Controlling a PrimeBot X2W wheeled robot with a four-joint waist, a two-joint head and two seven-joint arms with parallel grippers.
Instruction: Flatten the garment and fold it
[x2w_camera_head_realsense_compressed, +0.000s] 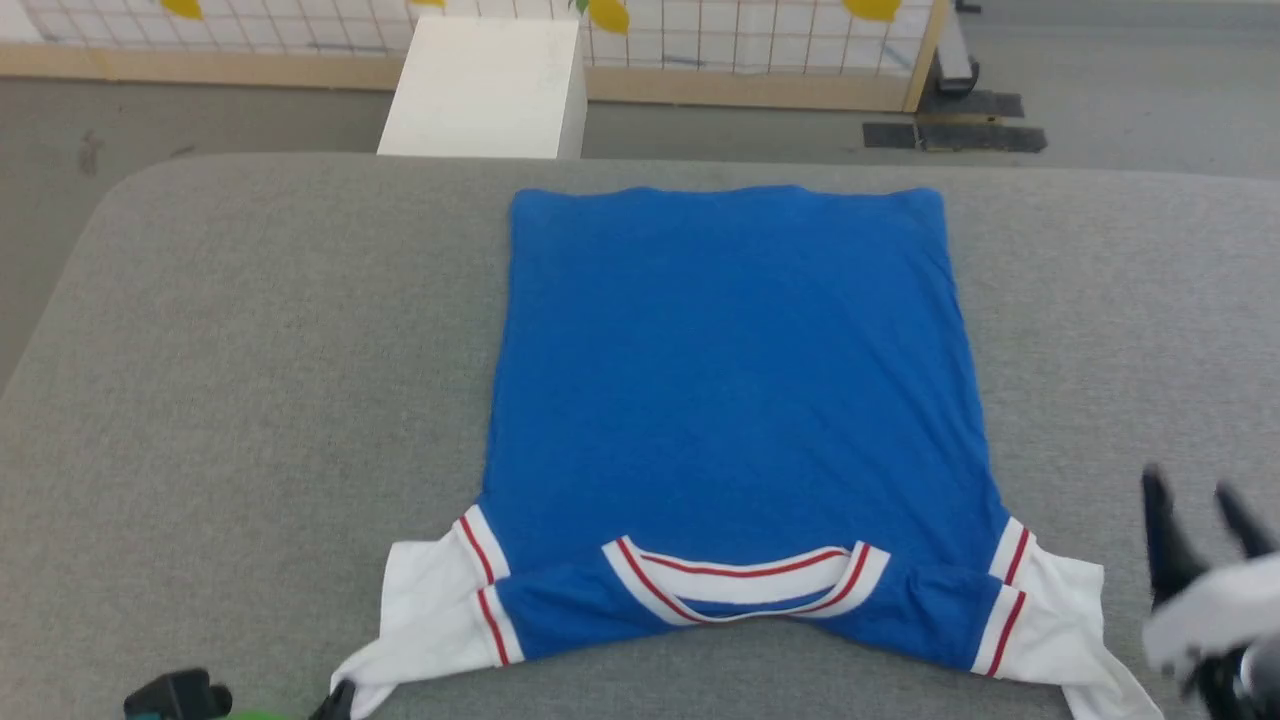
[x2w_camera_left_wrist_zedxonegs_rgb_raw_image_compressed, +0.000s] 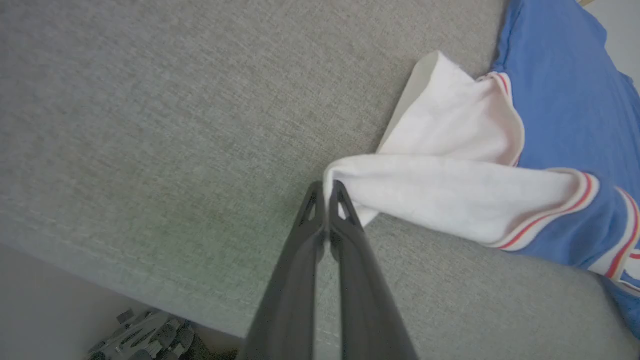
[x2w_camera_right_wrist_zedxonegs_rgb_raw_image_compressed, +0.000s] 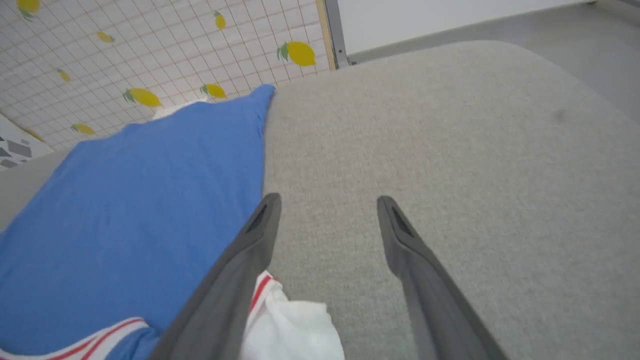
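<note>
Grey surface (x2w_camera_head_realsense_compressed: 250, 350) under garment (x2w_camera_head_realsense_compressed: 735, 370), lemon-print screen (x2w_camera_head_realsense_compressed: 700, 40), maybe box (x2w_camera_head_realsense_compressed: 485, 85)

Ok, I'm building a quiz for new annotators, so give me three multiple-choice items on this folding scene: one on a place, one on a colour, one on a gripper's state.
1. Where is the garment's collar?
A) at the end nearest the robot
B) at the far end
C) hanging over the side

2. What colour are the stripes on the white trim?
A) green
B) red
C) black

3. What is the left gripper doing?
A) open, holding nothing
B) shut on the white sleeve
C) shut on the collar

1 A: the collar lies at the bottom of the head view.
2 B: thin red lines run along collar and sleeves.
3 B: it pinches the sleeve's edge in the left wrist view.
</note>
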